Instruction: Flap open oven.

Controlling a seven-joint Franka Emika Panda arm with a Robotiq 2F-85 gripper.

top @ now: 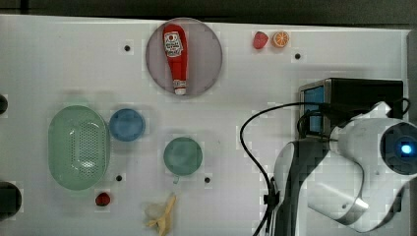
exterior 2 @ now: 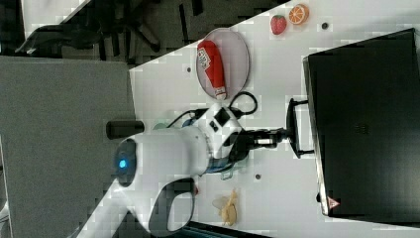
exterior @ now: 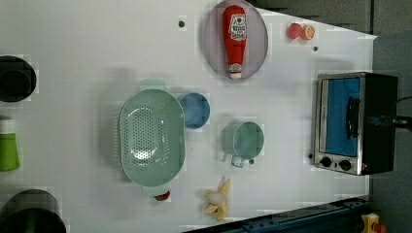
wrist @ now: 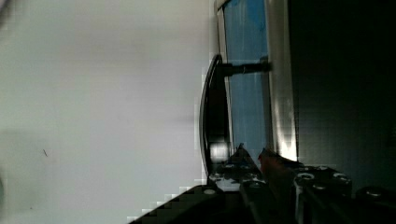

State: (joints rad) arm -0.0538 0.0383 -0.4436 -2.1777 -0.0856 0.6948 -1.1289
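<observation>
A white robot arm [top: 354, 162] overlaps a black boxy oven [top: 364, 93] with a blue door. A red ketchup bottle [top: 176, 55] lies on a round grey plate [top: 206, 54].

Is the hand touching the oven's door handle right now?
Not touching: in the right view the hand only overlaps the handle; the wrist view shows fingertips to the right of the oven bar.

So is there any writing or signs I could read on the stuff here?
Red ketchup bottle: white label with print, too blurred to read.
Black-topped toaster oven: small red triangular warning sign near one corner, symbol unreadable.
Nothing else shows text.
</observation>
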